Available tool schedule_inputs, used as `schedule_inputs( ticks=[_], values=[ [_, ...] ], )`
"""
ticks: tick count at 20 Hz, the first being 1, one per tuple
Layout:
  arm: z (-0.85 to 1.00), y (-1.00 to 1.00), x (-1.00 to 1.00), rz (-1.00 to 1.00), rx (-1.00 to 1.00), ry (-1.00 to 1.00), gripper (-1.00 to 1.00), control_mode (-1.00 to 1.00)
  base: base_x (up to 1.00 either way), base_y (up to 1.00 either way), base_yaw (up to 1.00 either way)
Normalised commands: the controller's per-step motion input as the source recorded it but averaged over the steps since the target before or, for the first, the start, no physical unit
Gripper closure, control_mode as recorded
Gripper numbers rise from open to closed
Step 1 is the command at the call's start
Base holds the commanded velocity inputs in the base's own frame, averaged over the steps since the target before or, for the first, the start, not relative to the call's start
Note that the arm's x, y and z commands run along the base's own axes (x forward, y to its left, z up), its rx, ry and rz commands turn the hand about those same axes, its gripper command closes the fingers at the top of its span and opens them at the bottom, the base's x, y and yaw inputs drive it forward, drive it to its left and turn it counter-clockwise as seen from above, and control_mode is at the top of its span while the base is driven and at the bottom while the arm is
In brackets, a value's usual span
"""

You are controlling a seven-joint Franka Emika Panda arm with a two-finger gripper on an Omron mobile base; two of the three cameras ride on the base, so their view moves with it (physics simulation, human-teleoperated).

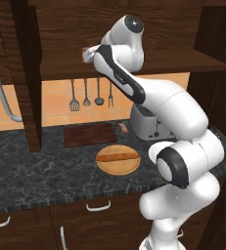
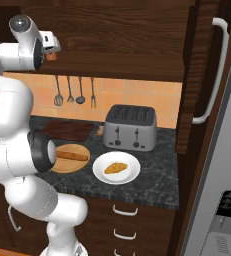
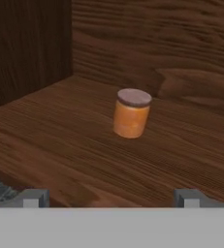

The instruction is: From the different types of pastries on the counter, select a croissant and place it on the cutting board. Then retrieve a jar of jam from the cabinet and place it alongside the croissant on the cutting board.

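Jaws of the gripper are spread wide at frame bottom. The jar of jam is seen upright at frame centre on the cabinet shelf, untouched.

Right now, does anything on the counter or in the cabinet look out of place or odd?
No. The croissant sits on the white plate, not the cutting board, which is bare. The jam jar stands upright on the cabinet shelf, ahead of the open claw. Nothing is spilled.
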Motion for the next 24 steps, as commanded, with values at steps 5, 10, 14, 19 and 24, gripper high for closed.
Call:
schedule_inputs(
  ticks=[5,10,14,19,24],
  values=[
    [0.01,0.00,0.62,0.00,0.01,0.00,-1.00,-1.00,0.00,0.00,0.00],
    [0.00,0.08,0.31,0.00,0.01,0.01,-1.00,-1.00,0.00,0.00,0.00],
    [0.07,0.22,0.41,-0.03,0.00,0.06,-1.00,-1.00,0.00,0.00,0.00],
    [0.11,0.00,0.28,0.00,0.02,0.02,-1.00,-1.00,0.00,0.00,0.00],
    [0.06,0.00,0.27,0.00,0.01,0.04,-1.00,-1.00,0.00,0.00,0.00]
  ],
)
